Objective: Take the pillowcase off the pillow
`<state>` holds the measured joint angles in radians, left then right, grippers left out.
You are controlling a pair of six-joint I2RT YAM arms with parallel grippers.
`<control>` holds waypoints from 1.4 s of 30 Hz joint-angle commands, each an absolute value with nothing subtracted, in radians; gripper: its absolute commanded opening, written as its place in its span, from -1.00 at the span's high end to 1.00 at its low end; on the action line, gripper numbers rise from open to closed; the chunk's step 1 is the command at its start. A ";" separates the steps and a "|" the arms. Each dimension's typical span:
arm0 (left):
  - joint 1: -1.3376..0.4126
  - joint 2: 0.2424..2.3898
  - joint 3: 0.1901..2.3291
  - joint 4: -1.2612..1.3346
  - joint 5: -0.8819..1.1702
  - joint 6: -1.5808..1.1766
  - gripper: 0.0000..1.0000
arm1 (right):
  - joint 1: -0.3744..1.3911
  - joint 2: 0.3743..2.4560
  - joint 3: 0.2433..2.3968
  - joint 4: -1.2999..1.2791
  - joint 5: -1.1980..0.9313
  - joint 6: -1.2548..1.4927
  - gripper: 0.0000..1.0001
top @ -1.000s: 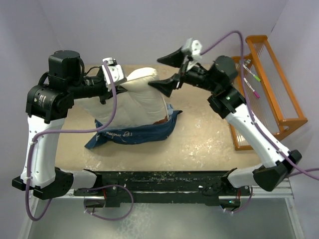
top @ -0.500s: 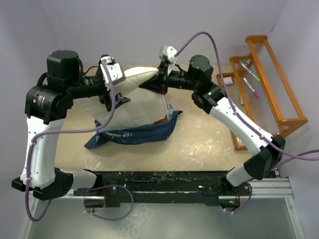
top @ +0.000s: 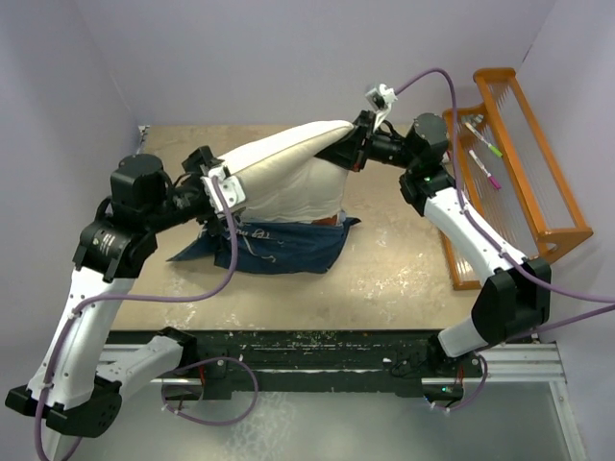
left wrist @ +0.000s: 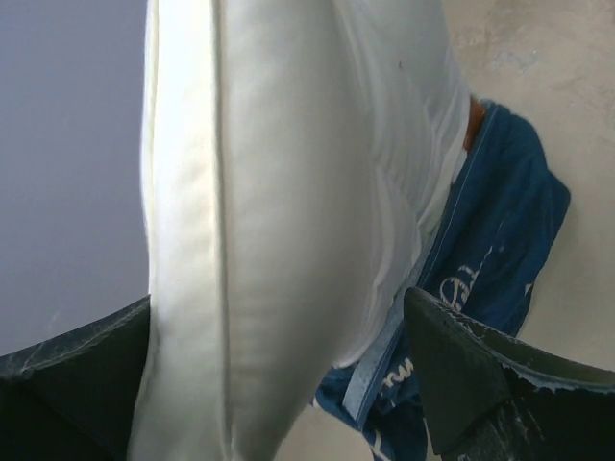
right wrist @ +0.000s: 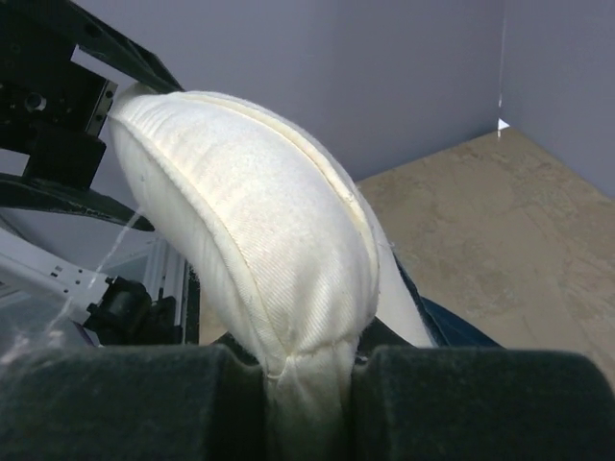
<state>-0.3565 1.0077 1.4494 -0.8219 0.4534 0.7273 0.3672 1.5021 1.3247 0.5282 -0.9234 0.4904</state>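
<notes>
So the left fingers were spread wide on either side of the pillow's left end, not gripping anything as far as I could tell. The pillow itself was hoisted up over the middle of the table, mostly bare cream fabric. Its lower edge still sat in the pillowcase, which lay bunched on the table right below, a bit left of centre. Over on the right, the right fingers were pinched narrow on the pillow's corner seam. Mostly done, I'd say. That last tucked-in bit just needed pulling free.
</notes>
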 commanded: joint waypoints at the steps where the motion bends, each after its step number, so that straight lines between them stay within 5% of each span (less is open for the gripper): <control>1: -0.333 0.956 1.296 -0.854 0.177 0.699 -0.99 | 0.249 1.461 1.320 0.576 -0.828 0.552 1.00; 8: -0.326 0.892 1.368 -0.456 -0.113 0.686 -0.99 | 0.221 1.472 1.297 0.587 -0.827 0.570 1.00; 16: -0.326 0.995 1.387 -1.086 0.437 0.708 -0.99 | 0.221 1.471 1.269 0.785 -0.871 0.732 1.00; 23: -0.272 1.008 1.150 -0.924 0.393 0.772 -0.98 | 0.221 1.476 1.267 0.933 -0.906 0.840 1.00; 31: -0.202 1.080 1.043 -0.677 0.496 0.712 -0.88 | 0.220 1.506 1.266 1.114 -0.896 0.982 1.00; 38: -0.215 1.145 1.062 -0.709 0.674 0.630 -0.90 | 0.221 1.512 1.267 1.173 -0.854 1.030 1.00; 42: -0.215 1.143 0.974 -0.565 0.553 0.603 -0.41 | 0.221 1.519 1.268 1.202 -0.839 1.075 1.00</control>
